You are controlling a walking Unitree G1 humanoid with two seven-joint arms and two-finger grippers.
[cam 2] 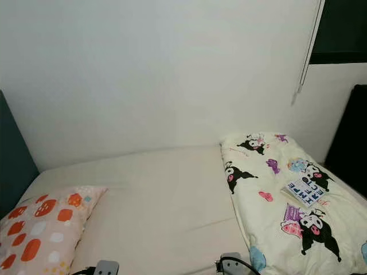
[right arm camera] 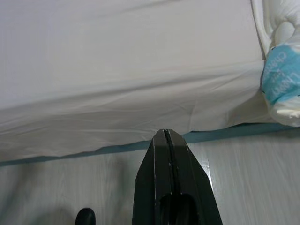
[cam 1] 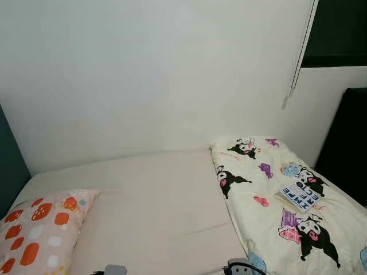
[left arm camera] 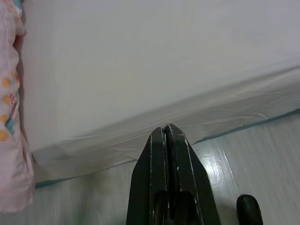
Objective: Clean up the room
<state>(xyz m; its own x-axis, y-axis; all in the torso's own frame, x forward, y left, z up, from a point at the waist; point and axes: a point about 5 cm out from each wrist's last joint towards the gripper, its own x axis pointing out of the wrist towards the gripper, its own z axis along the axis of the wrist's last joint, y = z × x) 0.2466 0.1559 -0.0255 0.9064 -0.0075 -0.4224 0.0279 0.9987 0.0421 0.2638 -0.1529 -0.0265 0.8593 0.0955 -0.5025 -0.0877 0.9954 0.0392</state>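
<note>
Bed [cam 1: 155, 195] against white wall; book [cam 1: 298, 197] lies on cartoon quilt [cam 1: 275, 212], right side. Light, stiff, take it by an edge. Left gripper [left arm camera: 166, 131] and right gripper [right arm camera: 165, 133] clenched, empty, low at near edge.

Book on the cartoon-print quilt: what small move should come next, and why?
Probably raise the right end effector toward the small blue-lettered book. It lies loose on the white cartoon-print quilt, and both end effectors hang shut by the bed edge, holding nothing.

Both arms hang low, the left gripper [left arm camera: 168, 129] and right gripper [right arm camera: 165, 132] with jaws pressed together.
</note>
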